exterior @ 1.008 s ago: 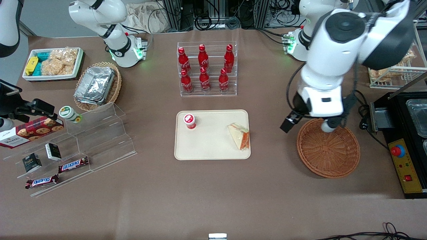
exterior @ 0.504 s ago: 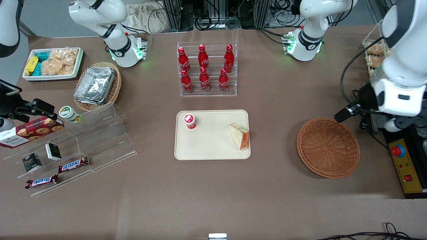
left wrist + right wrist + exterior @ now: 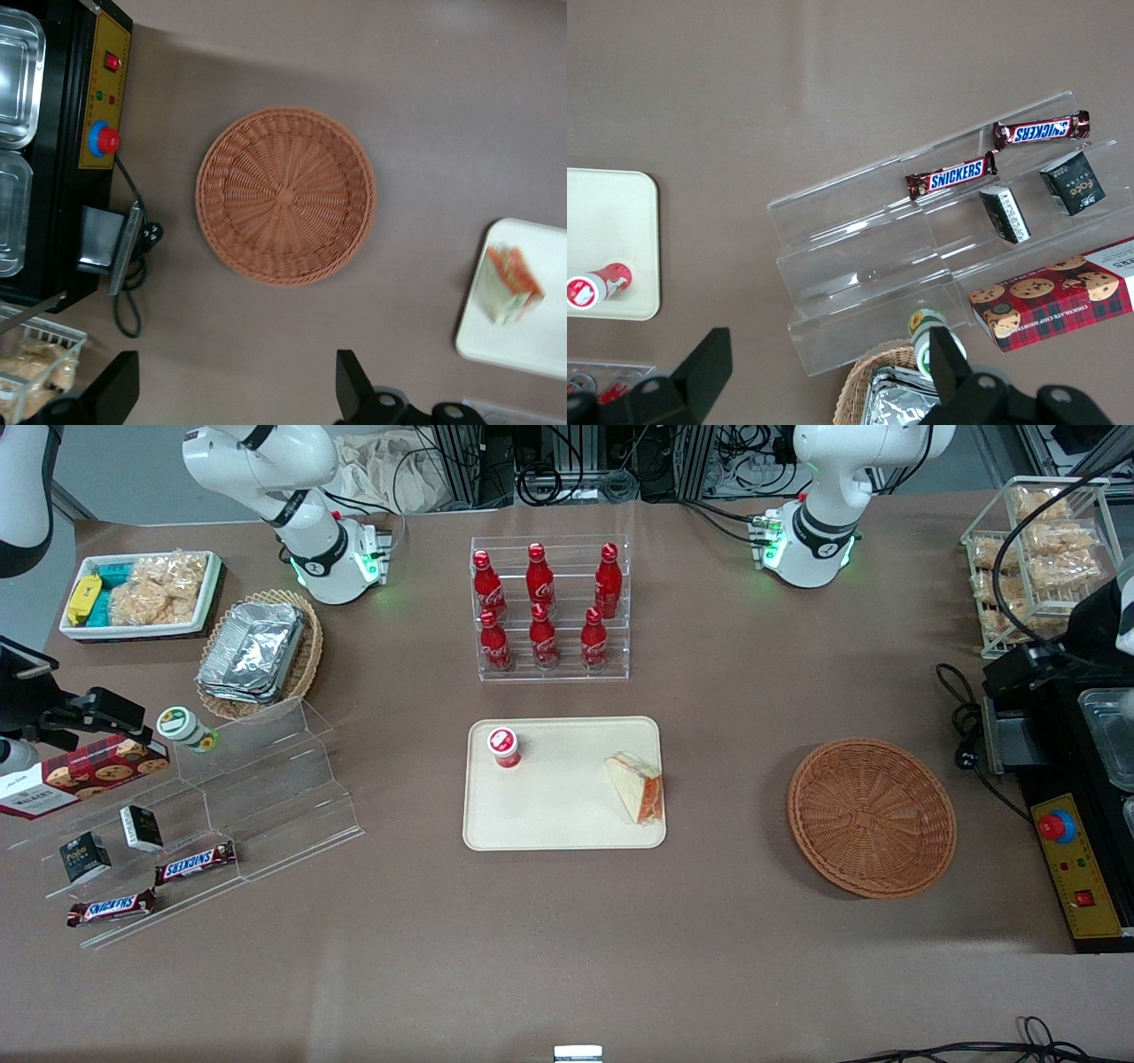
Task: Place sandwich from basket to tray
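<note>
The sandwich [image 3: 640, 786] lay on the tray [image 3: 558, 815], close to the tray edge nearest the basket [image 3: 872, 817], with its filling edge toward that rim. The basket held nothing. Judged from this layout, the placement was complete and the step in hand was withdrawal of the arm.

The tool [image 3: 237, 394] hung high above the worktop [image 3: 567, 939], over the strip between the basket and the worktop's working-arm end. Its fingers [image 3: 120, 382] stood wide apart and gripped nothing.

To do the withdrawal well, the arm should likely rise clear and travel toward its own end of the worktop, keeping height over the black unit [image 3: 1076, 815] and its cable [image 3: 961, 717]. The fingers should remain spread; no regrasp looks necessary, since the sandwich sat fully within the rim.

Count:
- Sandwich: one.
- Tray: one.
- Round basket: one.
- Red-capped cup [image 3: 504, 747] on the tray: one.
- Red bottles [image 3: 542, 607] in the clear rack: six.
- Snickers bars [image 3: 195, 863] on the clear steps: two.
</note>
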